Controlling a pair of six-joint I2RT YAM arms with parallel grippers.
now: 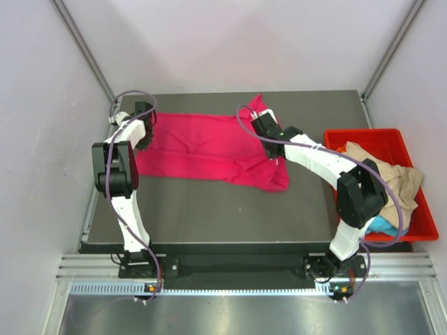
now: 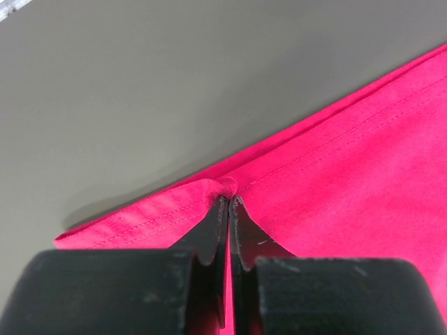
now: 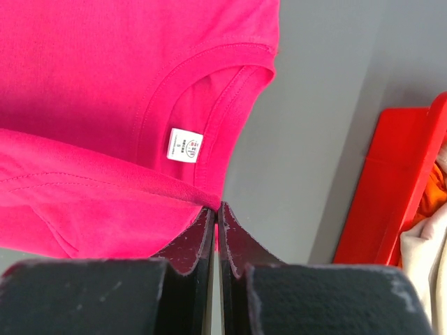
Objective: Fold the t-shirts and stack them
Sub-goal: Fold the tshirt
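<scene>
Item 1, magenta-pink t-shirt [image 1: 209,150]: spread wide and rumpled, spanning from the left gripper [image 2: 228,199] to the right gripper [image 3: 216,208]. The double-stitched hem is pinched at the left gripper's tips, puckered there, and the cloth runs off to its right. A folded edge is clamped in the right gripper, with the neckline and white label [image 3: 184,145] just ahead of its tips.

Item 2, tan-beige t-shirt [image 1: 391,171]: crumpled, well right of the right gripper. A turquoise-blue t-shirt [image 1: 380,225] peeks out beneath it, and an orange t-shirt [image 3: 433,192] is partly seen.

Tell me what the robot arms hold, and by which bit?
Both hold the pink t-shirt: the left end effector pinches its stitched hem, the right end effector pinches an edge by the neckline.
</scene>
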